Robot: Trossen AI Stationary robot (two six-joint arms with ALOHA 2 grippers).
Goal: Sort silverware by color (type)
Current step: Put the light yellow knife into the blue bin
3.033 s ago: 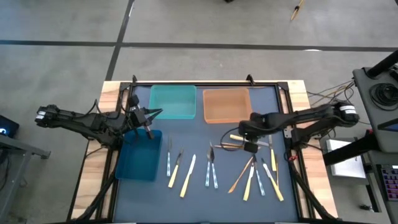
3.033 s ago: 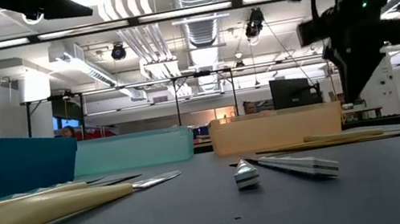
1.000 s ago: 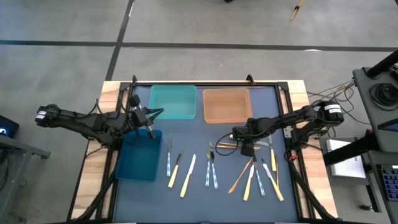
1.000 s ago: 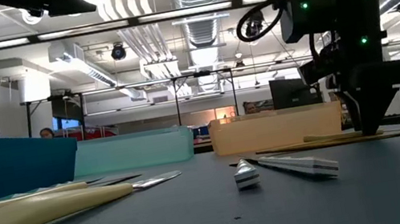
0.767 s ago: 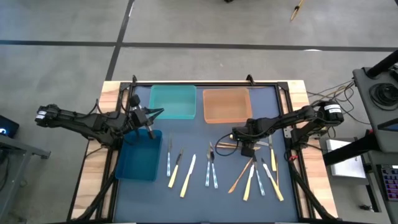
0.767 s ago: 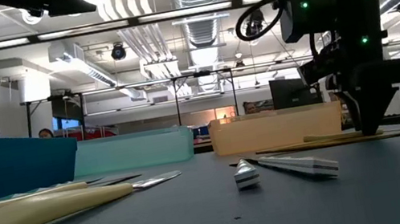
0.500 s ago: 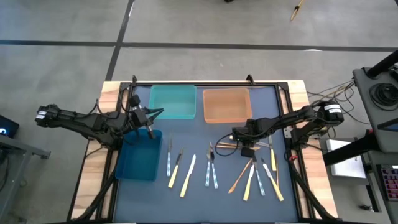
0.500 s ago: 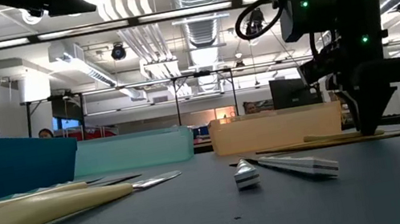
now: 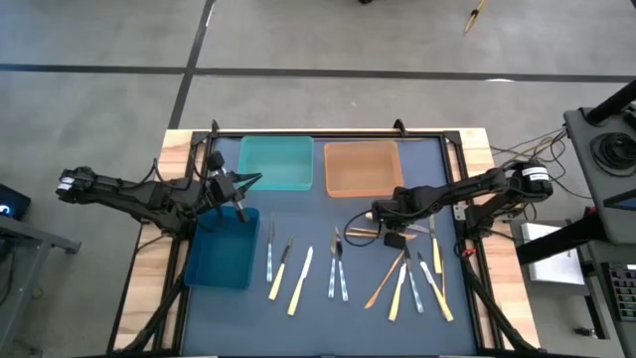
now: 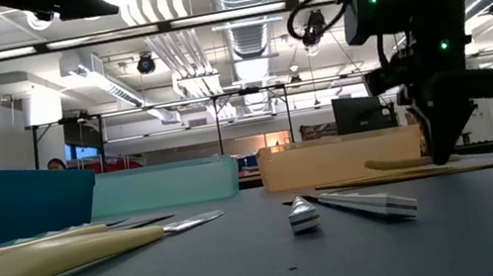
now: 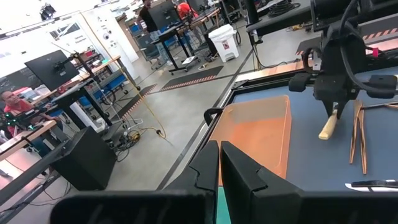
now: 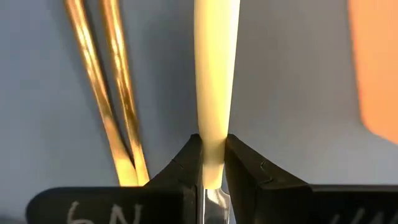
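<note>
My right gripper (image 9: 391, 228) stands at the mat's middle right, pointing steeply down, shut on a pale yellow piece of silverware (image 12: 216, 68). Two orange-tan pieces (image 12: 106, 93) lie right beside it on the mat. More silverware lies in two loose groups on the near half of the mat, one near the middle (image 9: 298, 270) and one at the right (image 9: 415, 278). My left gripper (image 9: 239, 210) hovers shut above the far right corner of the dark blue bin (image 9: 221, 254), touching nothing. My right gripper pinches the pale yellow handle between its two fingers, at the narrow end (image 12: 211, 158) where it meets the metal part. The fingers come from above, pointing steeply down, and stand across the piece. The handle (image 11: 328, 127) slants up from the fingers, its free end raised off the mat.
A teal bin (image 9: 276, 162) and an orange bin (image 9: 363, 167) stand side by side at the mat's far edge, the orange one just beyond my right gripper. A black frame borders the mat. Bare mat lies between the bins and the silverware.
My right gripper, low over the mat, has shut on the pale yellow handle. The handle, which lay flat, now stands slightly raised at its free end.
</note>
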